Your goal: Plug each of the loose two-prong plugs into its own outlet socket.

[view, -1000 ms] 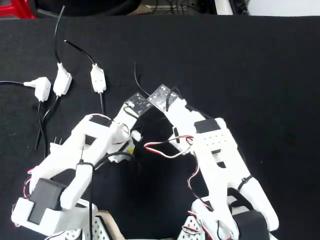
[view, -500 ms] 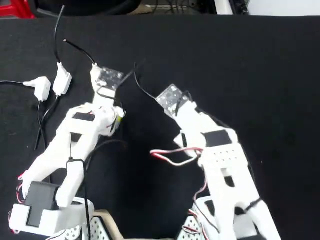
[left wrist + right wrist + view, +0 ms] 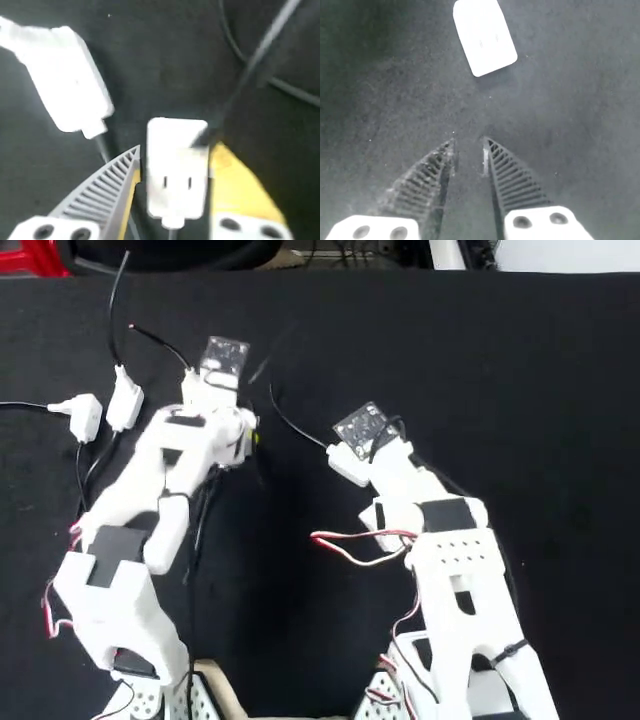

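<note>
— Nearest the arm bases, what is entered first?
— Item one: right gripper (image 3: 469, 144), close to the middle of the black table (image 3: 560, 360); fingers parted by a narrow gap; nothing between them; a slotted white block (image 3: 485, 37) lies flat on the cloth ahead of the tips, apart from them.
— And farther out?
— Item two: left gripper (image 3: 176, 152), at 10 o'clock of the right one; fingers spread astride an outlet socket (image 3: 177, 170), its two slots facing up; yellow-backed finger along one side, grey ridged finger just beside the other. Item three: white cabled piece (image 3: 125, 402), at 9 o'clock of that socket, near it; thin black cable running on toward 12 o'clock. Item four: angled white plug (image 3: 85, 416), just beside item three at its 8 o'clock; cable leaving toward 9 o'clock.
</note>
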Robot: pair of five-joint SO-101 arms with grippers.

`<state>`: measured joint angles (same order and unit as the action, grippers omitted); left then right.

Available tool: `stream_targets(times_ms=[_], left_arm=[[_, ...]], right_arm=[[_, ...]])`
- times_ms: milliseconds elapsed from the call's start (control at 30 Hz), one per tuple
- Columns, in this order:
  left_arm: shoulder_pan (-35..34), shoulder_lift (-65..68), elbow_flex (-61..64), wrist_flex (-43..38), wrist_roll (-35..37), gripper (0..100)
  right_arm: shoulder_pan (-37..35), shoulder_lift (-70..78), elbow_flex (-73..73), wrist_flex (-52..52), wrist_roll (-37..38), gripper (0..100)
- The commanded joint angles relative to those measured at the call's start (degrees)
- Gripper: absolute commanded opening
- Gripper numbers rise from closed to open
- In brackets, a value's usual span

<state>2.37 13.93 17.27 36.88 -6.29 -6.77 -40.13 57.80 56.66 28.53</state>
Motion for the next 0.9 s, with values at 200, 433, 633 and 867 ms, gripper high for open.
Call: stream_targets(times_ms=[200,433,633,867], left_arm=[[-2.0,-3.0,-13.9,19.8,3.5,34],[6.2,-16.4,-19.2,32.8,-6.2,31],[14.2,-8.3,-19.6,18.0,8.7,31],[20.0,1.1,-19.6,12.7,35.1,32]], right_arm=[[9.5,0.4,-6.4,1.0,-0.1,16.4],[28.7,0.7,-10.1,6.5,3.2,16.6],[37.9,4.6,-9.5,5.1,3.6,16.6],[44.7,11.2,-6.2,-2.8,3.7,16.6]])
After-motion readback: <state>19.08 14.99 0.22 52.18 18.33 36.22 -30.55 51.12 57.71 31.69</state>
